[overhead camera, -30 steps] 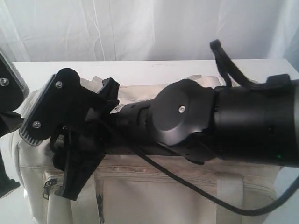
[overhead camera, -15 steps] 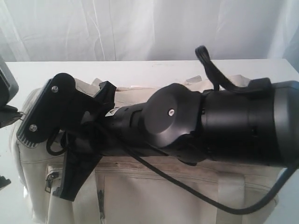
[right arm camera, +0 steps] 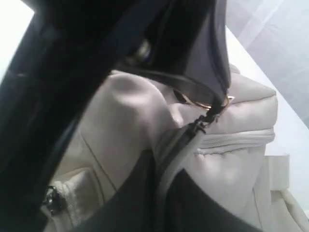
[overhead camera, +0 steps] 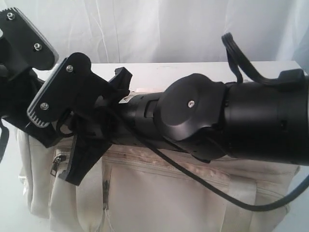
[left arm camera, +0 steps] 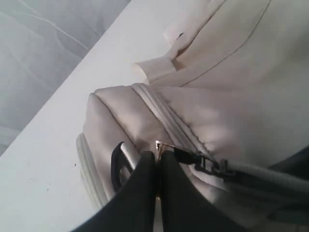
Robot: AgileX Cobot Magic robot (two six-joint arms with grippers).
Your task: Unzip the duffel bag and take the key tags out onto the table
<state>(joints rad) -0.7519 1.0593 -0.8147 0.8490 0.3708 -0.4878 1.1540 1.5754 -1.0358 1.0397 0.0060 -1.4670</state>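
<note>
The cream duffel bag (overhead camera: 159, 193) lies on the white table (overhead camera: 193, 68) under both arms. In the left wrist view my left gripper (left arm camera: 158, 154) is shut on a gold metal zipper pull (left arm camera: 161, 145) at the bag's end, beside a black D-ring (left arm camera: 117, 164). From that pull, a black slider (left arm camera: 210, 166) and a grey strap run away along the bag. My right gripper (right arm camera: 164, 169) is shut on this grey strap (right arm camera: 176, 150), just below the slider (right arm camera: 200, 123). The key tags are hidden.
My right arm (overhead camera: 231, 121) reaches across the bag from the right and hides most of its top. The left arm (overhead camera: 19, 43) stands at the upper left. A side-pocket zipper pull (overhead camera: 57, 162) hangs on the bag's front. White curtain behind the table.
My right gripper has closed on the grey strap. My right arm has risen a little at the bag's left end, and the left arm has moved further into the exterior view.
</note>
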